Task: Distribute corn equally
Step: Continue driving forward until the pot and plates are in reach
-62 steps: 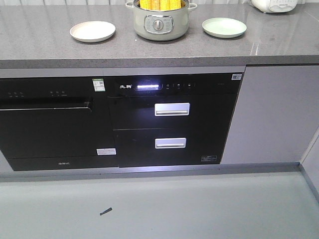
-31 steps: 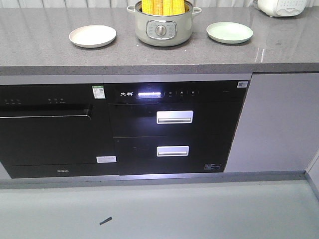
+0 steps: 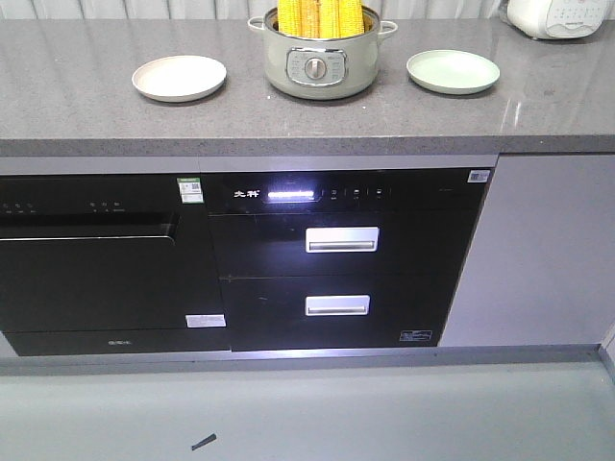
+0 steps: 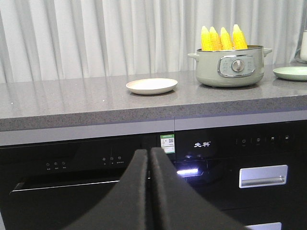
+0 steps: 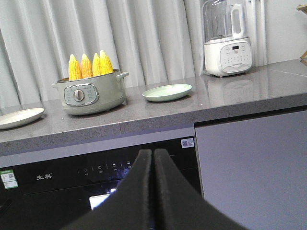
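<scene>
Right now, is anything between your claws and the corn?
Nothing on the counter does. The corn stands in the pot, tips above its rim. Left claw and right claw, both shut, are short of the counter.

- Pot (image 3: 320, 67) top centre of frame, on countertop (image 3: 86, 110).
- 4 corn cobs (image 3: 320, 15) upright in pot.
- Left plate (image 3: 179, 77), right plate (image 3: 453, 71) flank pot, apart from it.

Quick count: four corn cobs (image 4: 225, 39), all standing in one pot (image 3: 320, 65). One cream plate (image 3: 179, 77) left of it, one green plate (image 3: 453, 71) right, so two total. One white blender (image 5: 226, 45) far right. Two silver drawer handles (image 3: 341, 238) below.
</scene>
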Motion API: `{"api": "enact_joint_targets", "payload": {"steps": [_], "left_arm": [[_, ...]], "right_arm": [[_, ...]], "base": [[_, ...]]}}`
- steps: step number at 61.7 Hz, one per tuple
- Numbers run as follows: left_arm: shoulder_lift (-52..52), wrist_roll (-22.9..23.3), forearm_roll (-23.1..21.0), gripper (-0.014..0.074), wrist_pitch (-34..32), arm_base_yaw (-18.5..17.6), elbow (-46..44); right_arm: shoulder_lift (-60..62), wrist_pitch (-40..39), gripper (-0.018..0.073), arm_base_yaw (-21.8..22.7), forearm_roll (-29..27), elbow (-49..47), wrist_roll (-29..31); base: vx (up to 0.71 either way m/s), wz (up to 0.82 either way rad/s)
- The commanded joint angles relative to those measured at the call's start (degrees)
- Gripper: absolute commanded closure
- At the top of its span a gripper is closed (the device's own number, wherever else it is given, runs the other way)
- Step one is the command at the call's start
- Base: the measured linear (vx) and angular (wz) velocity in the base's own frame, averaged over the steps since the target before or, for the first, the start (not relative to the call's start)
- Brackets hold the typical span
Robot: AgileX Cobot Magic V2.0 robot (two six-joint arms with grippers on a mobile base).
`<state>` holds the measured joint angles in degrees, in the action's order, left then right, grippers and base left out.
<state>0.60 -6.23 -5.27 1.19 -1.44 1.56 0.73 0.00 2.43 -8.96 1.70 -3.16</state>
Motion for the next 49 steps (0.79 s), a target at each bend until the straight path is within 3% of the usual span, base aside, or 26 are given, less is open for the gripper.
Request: {"api": "enact_joint_targets", "payload": {"steps": [1,49], "left_arm": [[0.9,0.6,-0.1,0.0603,-4.3,0.1,0.2],[0.9,0.6,-0.1,0.0603,-4.3,0.1,0.2]], "right_arm": [[0.4,-3.9,0.0564,0.4,0.2,0.4,0.2],[0.4,-3.9,0.0564,0.4,0.2,0.4,0.2]], "base": [[0.08,0.01],[0.07,0.0]]}}
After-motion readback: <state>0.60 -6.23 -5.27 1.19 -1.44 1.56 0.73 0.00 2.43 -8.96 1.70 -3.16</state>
